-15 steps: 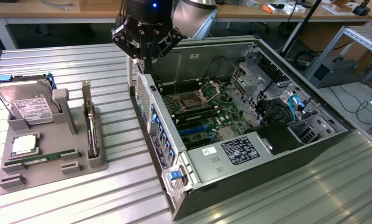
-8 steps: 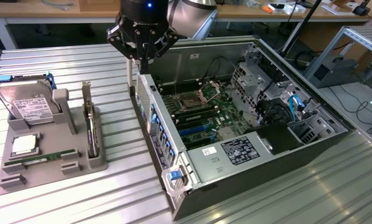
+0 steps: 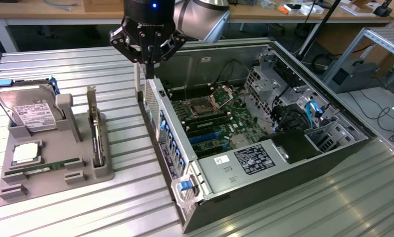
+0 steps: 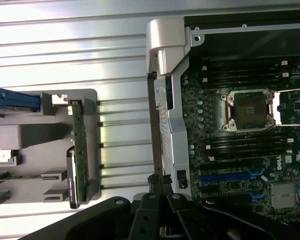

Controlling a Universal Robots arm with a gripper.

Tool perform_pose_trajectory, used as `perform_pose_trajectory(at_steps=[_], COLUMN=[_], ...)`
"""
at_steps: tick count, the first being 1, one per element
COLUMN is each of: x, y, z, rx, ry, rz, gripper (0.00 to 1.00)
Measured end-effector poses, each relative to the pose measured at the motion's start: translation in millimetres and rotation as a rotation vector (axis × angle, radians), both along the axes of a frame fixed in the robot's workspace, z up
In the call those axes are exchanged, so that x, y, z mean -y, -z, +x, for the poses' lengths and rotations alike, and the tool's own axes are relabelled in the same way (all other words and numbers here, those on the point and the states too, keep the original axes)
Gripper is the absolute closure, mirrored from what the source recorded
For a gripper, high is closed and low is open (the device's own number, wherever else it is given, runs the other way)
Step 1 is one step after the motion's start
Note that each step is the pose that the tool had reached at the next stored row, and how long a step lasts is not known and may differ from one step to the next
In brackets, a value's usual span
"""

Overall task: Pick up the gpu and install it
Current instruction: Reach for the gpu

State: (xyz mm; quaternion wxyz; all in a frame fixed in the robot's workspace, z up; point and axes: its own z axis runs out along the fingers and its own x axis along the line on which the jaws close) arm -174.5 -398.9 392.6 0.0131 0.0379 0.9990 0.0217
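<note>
Hanging right over the top edge of the rear wall of the open computer case [image 3: 167, 131]: the gripper [image 3: 146, 63], fingers pressed together tip to tip, pinching nothing. Perhaps touching that edge, perhaps just clear of it; hard to tell from either view.

Standing on its long edge in the narrow slot of the grey tray [image 3: 52, 173]: the gpu [image 3: 96, 133], well apart from the gripper and free on its upper edge. Just beside it in the same tray, a hard drive [image 3: 28, 111] propped at a tilt.

Between tray rim and case wall, a bare strip of ribbed metal table [image 3: 127, 148], open for travel.

Inside the case, lying exposed from above: the motherboard [image 3: 216, 121], with blue slots [image 3: 204, 138] close to the rear wall.
</note>
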Motion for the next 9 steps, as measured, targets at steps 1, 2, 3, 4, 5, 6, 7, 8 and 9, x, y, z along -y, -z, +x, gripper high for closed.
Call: perform_pose_trajectory(at_steps=[1,2,3,4,5,6,7,8,9], x=[0.0,0.0,0.0,0.0,0.0,0.0,0.0,0.0,0.0], y=[0.0,0.0,0.0,0.0,0.0,0.1,0.0,0.1,0.1], z=[-0.7,-1.4,-2.0,-2.6,-2.9,-3.3,-3.7,-4.1,-4.5], rx=[0.0000,0.0000,0.0000,0.0000,0.0000,0.0000,0.0000,0.0000,0.0000], ry=[0.000,0.000,0.000,0.000,0.000,0.000,0.000,0.000,0.000], rz=[0.0000,0.0000,0.0000,0.0000,0.0000,0.0000,0.0000,0.0000,0.0000], gripper=[0.89,0.89,0.89,0.89,0.89,0.89,0.89,0.89,0.89])
